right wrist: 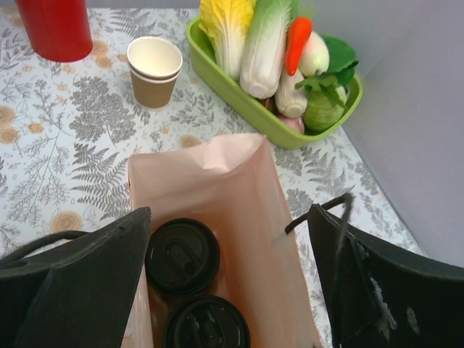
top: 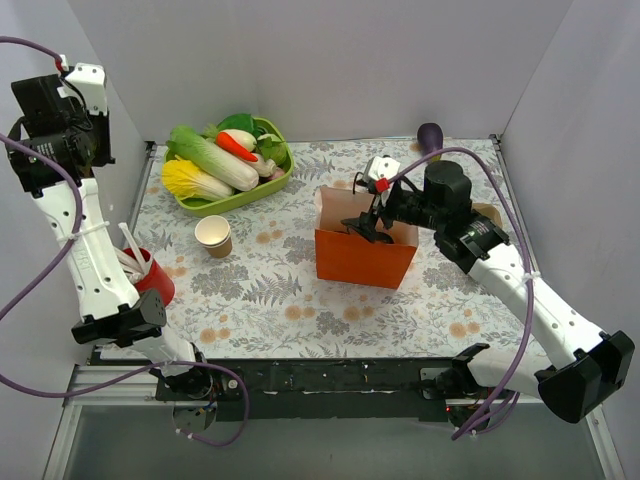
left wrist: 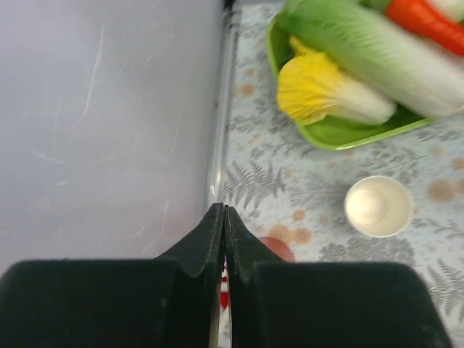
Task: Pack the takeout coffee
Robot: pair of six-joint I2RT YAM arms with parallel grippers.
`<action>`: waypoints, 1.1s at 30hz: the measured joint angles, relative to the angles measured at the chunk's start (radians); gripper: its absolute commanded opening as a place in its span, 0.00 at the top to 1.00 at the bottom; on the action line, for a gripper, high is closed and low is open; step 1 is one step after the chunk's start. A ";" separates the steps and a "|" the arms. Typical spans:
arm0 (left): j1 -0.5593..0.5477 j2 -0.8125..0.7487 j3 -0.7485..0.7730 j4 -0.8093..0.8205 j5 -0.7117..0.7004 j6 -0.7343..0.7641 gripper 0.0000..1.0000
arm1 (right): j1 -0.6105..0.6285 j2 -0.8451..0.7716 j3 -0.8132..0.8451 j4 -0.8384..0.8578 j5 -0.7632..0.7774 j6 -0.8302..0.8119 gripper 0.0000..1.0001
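Right fingers [right wrist: 225, 290]: apart above orange bag [top: 364, 257] holding two lidded cups [right wrist: 183, 257]. Left fingers [left wrist: 224, 239]: together, desk's left edge. Green vegetable tray [top: 236, 198]: far-left corner.

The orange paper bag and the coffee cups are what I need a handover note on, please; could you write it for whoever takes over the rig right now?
Left gripper: fingers shut, empty, raised near the left wall, away from the work.
Right gripper: fingers wide open, empty, over the mouth of the orange paper bag.
Done: two lidded cups stand inside the bag, side by side, black lids on.
Left: a stack of open cups, no lid on it, stands on the table between the green tray and the red cup. No loose lid shows in any view.
Suggested next: decide whether the open cups go in the bag too.
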 measured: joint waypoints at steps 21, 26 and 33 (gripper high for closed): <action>0.000 -0.072 -0.011 0.245 0.985 -0.404 1.00 | -0.076 0.187 0.381 -0.039 0.364 0.003 0.02; -0.002 -0.101 -0.192 0.533 1.190 -0.626 1.00 | -0.106 0.208 0.442 -0.039 0.397 0.009 0.03; -0.006 -0.106 -0.390 0.888 1.291 -0.883 1.00 | -0.106 0.235 0.445 -0.053 0.404 0.056 0.04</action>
